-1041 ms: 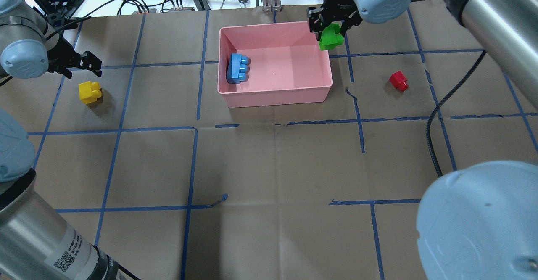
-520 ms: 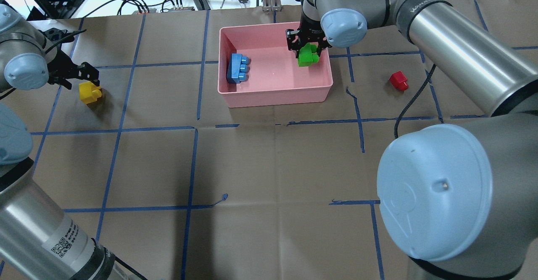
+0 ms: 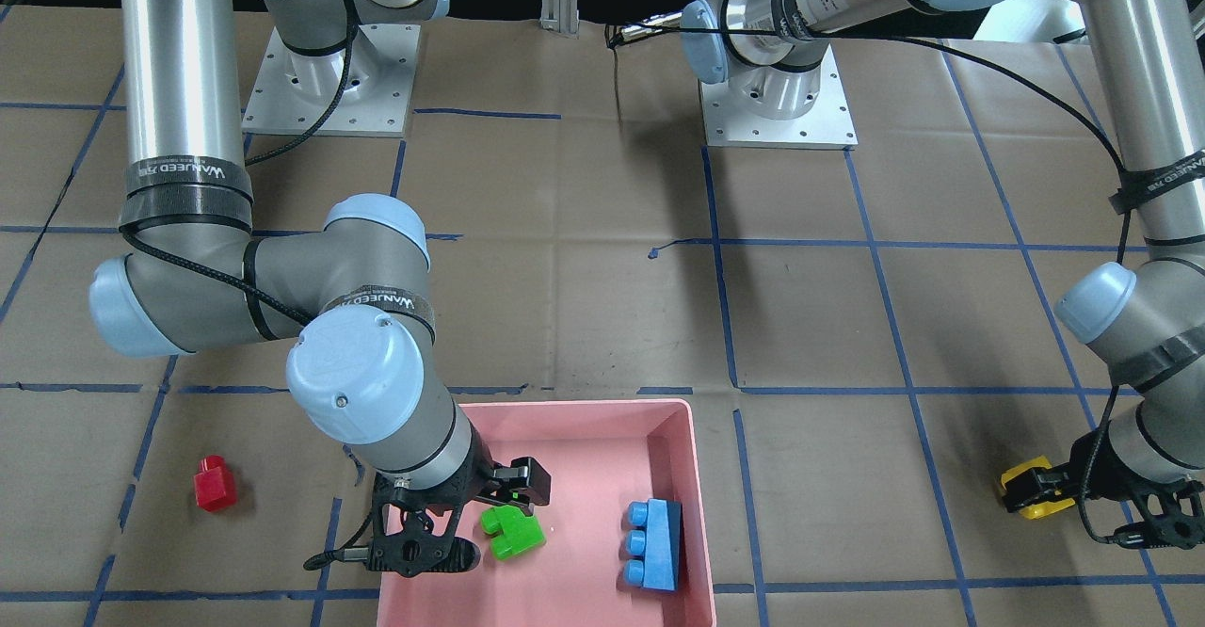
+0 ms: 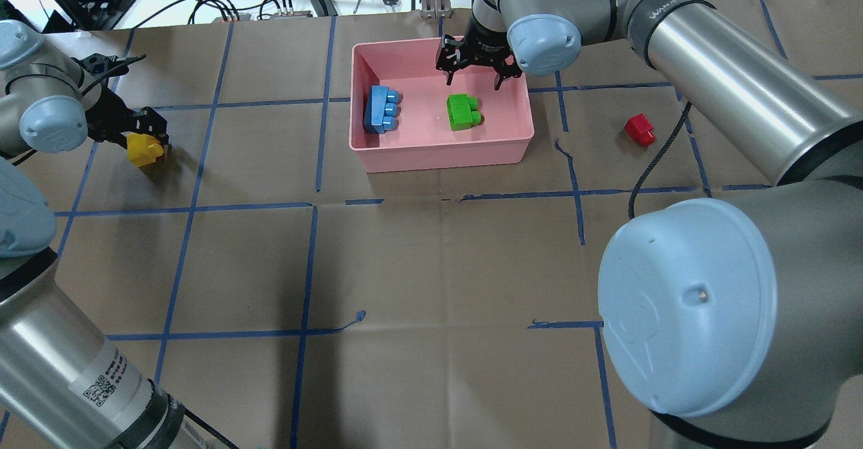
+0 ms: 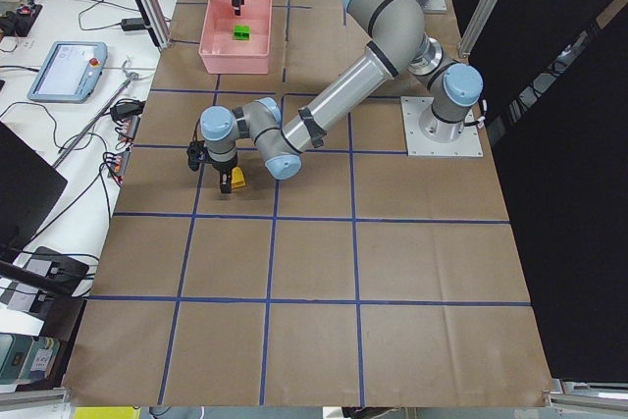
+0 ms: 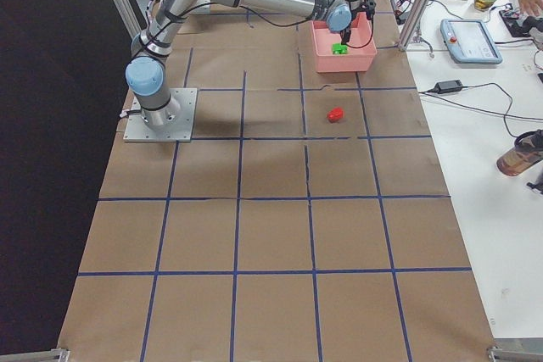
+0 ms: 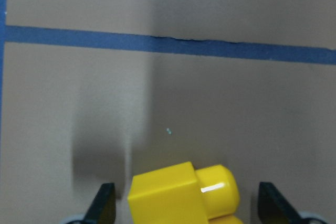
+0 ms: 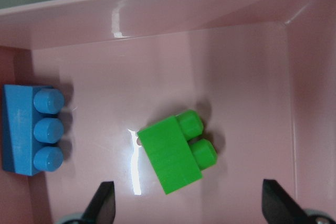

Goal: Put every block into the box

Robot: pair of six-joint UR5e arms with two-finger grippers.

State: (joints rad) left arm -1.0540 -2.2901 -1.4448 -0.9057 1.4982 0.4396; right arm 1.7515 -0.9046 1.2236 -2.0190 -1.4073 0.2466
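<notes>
The pink box (image 4: 441,154) holds the blue block (image 4: 381,108) at its left and the green block (image 4: 464,112) lying loose on its floor. My right gripper (image 4: 477,75) is open and empty above the green block (image 8: 176,150), a finger on each side in the right wrist view. The yellow block (image 4: 143,149) sits on the table at the far left. My left gripper (image 4: 143,137) is open and low, its fingers straddling the yellow block (image 7: 184,192) without touching it. The red block (image 4: 639,129) lies on the table to the right of the box.
The brown paper table cover is marked with blue tape lines (image 4: 313,206). Cables and equipment (image 4: 296,1) lie beyond the far edge. My right arm's large elbow (image 4: 688,307) fills the lower right of the overhead view.
My right gripper moved left over the box and opened. The green block dropped from it onto the box floor. My left gripper came down around the yellow block.
</notes>
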